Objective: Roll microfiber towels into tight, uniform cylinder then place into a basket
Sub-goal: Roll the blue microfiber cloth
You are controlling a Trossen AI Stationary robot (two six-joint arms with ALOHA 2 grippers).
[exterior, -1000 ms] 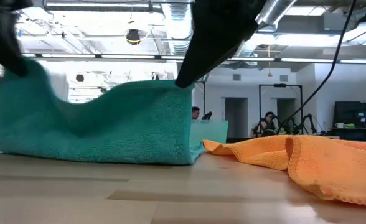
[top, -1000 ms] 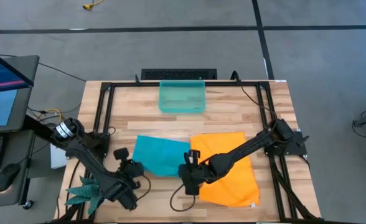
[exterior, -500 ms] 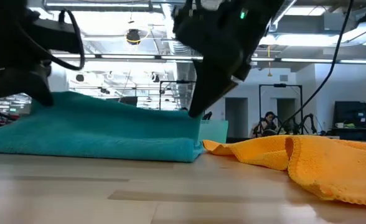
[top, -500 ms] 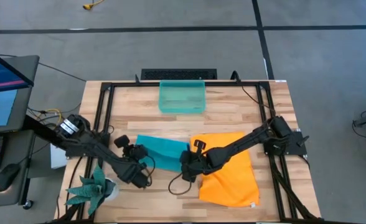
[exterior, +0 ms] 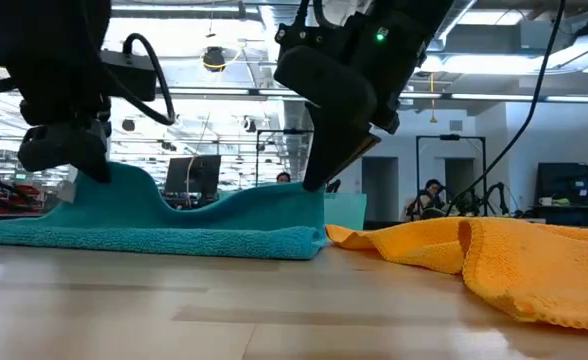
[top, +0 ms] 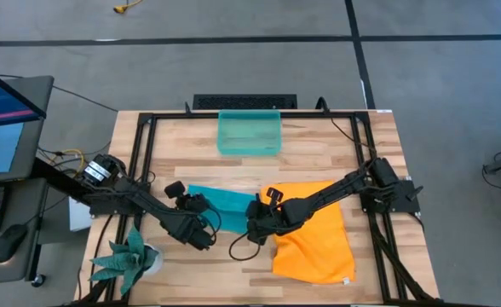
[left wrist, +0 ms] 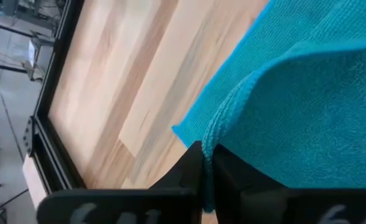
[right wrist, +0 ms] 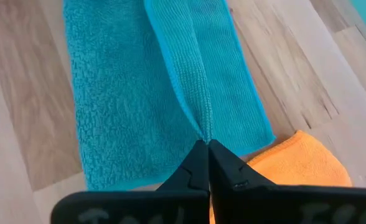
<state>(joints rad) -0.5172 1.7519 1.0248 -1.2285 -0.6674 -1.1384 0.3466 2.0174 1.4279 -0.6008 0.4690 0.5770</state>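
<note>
The teal-blue towel (top: 229, 207) lies folded on the table's middle, its lower layer flat on the wood (exterior: 154, 240). My left gripper (top: 203, 227) is shut on its left end and my right gripper (top: 255, 223) is shut on its right end. The upper layer sags between them (exterior: 199, 205). The orange towel (top: 317, 232) lies spread out to the right, its edge next to the teal one (exterior: 474, 250). The translucent teal basket (top: 249, 133) stands at the far middle and holds nothing. My left gripper pinches the teal towel's upper-layer edge at its left corner (left wrist: 215, 138) between its two shut fingers, from above and slanting. That corner is lifted a little (exterior: 114, 180); the rest sags above the lower layer. My right gripper pinches the upper layer's edge at the right end (right wrist: 198, 127) between its two shut fingers, coming from above. The cloth rises to a ridge at the fingertips (exterior: 309, 190) and hangs slack between the two grippers.
A green spiky plant (top: 127, 260) stands at the near left corner. A black metal frame (top: 144, 136) runs round the table. A loose cable (top: 242, 249) lies near the right gripper. Bare wood (top: 233, 273) shows along the near edge.
Both grippers have gone toward the table's far edge and down, still shut on the teal towel's edge. The raised layer, which hung high like a curtain, has been brought down over the rest, so the towel now looks narrower.
</note>
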